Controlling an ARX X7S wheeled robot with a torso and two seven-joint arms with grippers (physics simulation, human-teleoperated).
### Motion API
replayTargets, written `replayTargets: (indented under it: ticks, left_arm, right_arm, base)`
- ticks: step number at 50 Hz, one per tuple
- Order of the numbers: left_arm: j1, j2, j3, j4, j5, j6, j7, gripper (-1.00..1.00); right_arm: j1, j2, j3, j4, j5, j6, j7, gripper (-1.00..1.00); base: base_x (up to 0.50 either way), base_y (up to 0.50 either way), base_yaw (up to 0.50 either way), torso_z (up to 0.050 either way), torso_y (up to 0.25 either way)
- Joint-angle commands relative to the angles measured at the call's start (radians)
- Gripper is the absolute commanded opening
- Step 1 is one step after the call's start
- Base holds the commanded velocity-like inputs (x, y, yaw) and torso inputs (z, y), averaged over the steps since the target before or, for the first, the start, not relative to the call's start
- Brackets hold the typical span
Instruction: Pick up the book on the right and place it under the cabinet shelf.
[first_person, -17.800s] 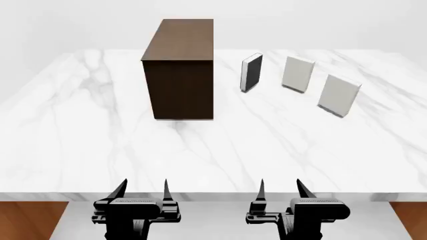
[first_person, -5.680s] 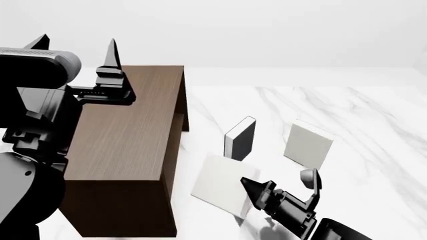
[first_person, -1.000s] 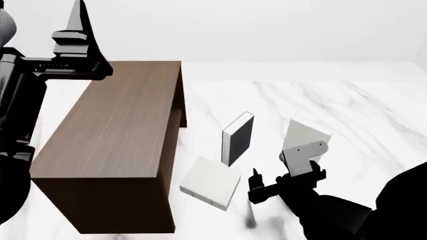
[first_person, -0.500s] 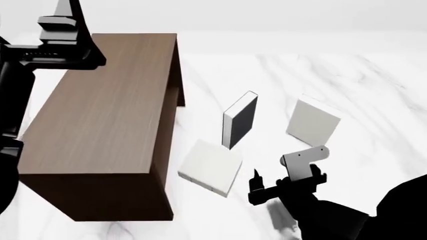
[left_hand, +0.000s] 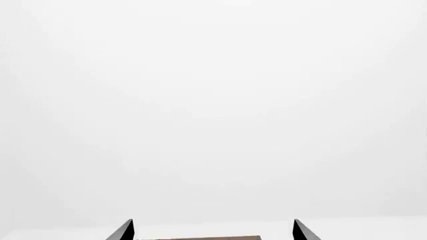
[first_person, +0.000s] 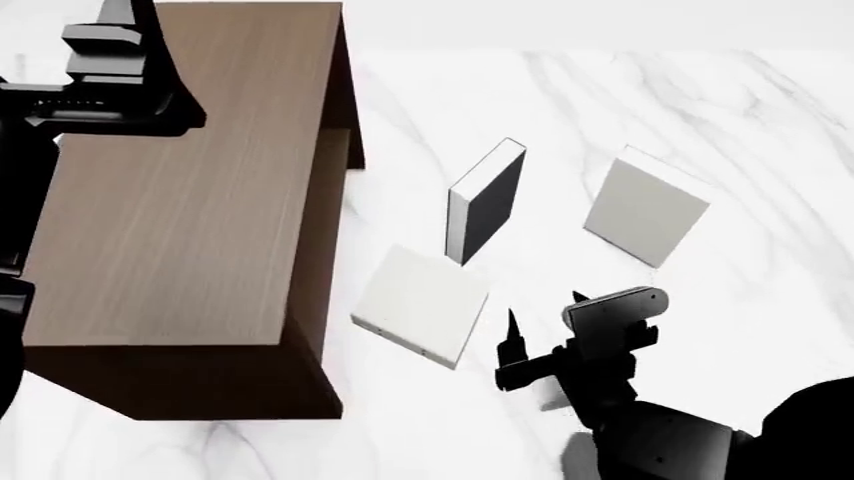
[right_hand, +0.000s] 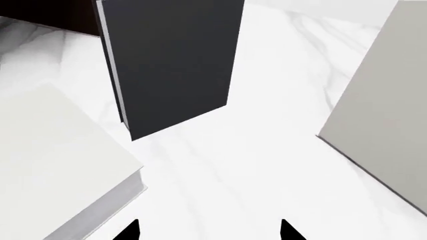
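Note:
The book (first_person: 420, 305) is pale and lies flat on the marble beside the base of the dark brown cabinet (first_person: 174, 190); it also fills the near side of the right wrist view (right_hand: 53, 165). The cabinet shelf is hidden beneath the cabinet's top. My right gripper (first_person: 545, 312) is open and empty, a short way to the right of the book and apart from it (right_hand: 209, 231). High over the cabinet's top, my left gripper (left_hand: 212, 231) is open with nothing between its fingers.
A black-covered book (first_person: 487, 200) stands upright behind the flat one, close ahead of my right gripper (right_hand: 173, 65). A second pale book (first_person: 647, 220) stands upright further right (right_hand: 387, 120). White marble tabletop (first_person: 747, 120) extends to the right.
The head view has shifted, so the cabinet and books sit higher in the picture. The book stays flat by the cabinet. My right gripper remains open just right of it.

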Motion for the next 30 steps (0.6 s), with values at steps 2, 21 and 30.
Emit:
replayTargets:
  ticks: [2, 21, 30]
  left_arm:
    - [-0.020, -0.009, -0.019, 0.008, -0.049, -0.016, -0.025, 1.00]
    - [-0.015, -0.020, -0.025, 0.020, -0.075, -0.003, -0.033, 1.00]
    - [0.008, -0.025, -0.008, 0.024, -0.051, 0.020, -0.011, 1.00]
  right_arm:
    - [-0.035, 0.030, 0.078, 0.044, -0.089, 0.011, 0.036, 1.00]
    - [-0.202, -0.016, 0.222, 0.292, 0.013, 0.042, -0.139, 1.00]
    - [-0.276, -0.070, 0.289, 0.424, 0.087, 0.082, -0.251, 1.00]
  base:
    - [0.00, 0.00, 0.00, 0.000, -0.121]
    - [0.00, 0.00, 0.00, 0.000, -0.021]
    - [0.00, 0.00, 0.00, 0.000, 0.000]
